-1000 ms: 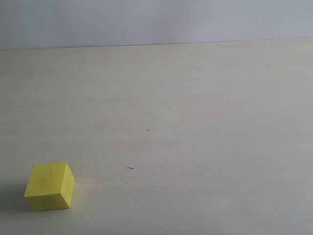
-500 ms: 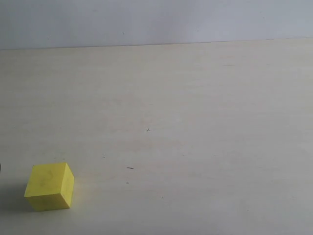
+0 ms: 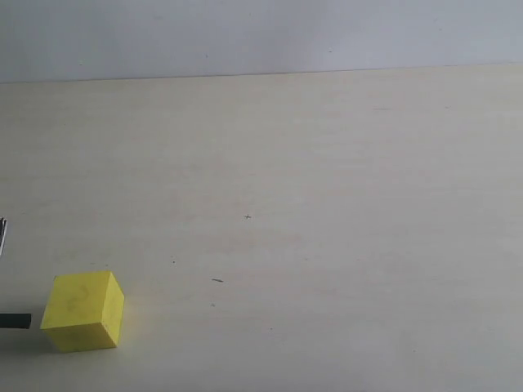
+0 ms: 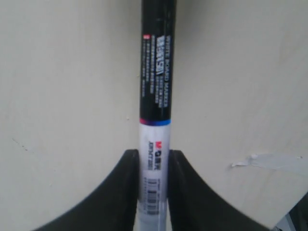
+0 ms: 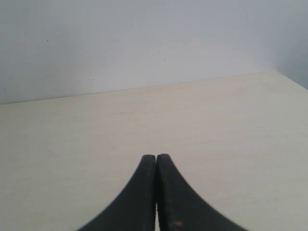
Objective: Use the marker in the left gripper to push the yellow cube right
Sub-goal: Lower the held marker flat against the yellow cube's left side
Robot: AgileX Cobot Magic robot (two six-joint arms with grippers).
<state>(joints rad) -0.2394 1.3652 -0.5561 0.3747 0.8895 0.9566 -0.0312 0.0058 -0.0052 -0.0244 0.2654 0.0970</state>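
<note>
The yellow cube (image 3: pixel 82 310) rests on the pale table near the front left corner of the exterior view. A black marker tip (image 3: pixel 15 321) pokes in from the left edge, just left of the cube's lower side. In the left wrist view my left gripper (image 4: pixel 154 159) is shut on the marker (image 4: pixel 156 96), clamping its white barrel; the black capped part sticks out ahead. The cube does not show in that view. My right gripper (image 5: pixel 156 158) is shut with nothing in it, over bare table, and is outside the exterior view.
The table (image 3: pixel 327 204) is a light wood surface with a few small dark specks. A pale wall (image 3: pixel 261 33) runs along its far edge. A scrap of white tape (image 4: pixel 269 161) lies on the table near the left gripper.
The marker's black tip has come into the exterior view from the left edge, reaching close to the cube's left side. The cube has not moved.
</note>
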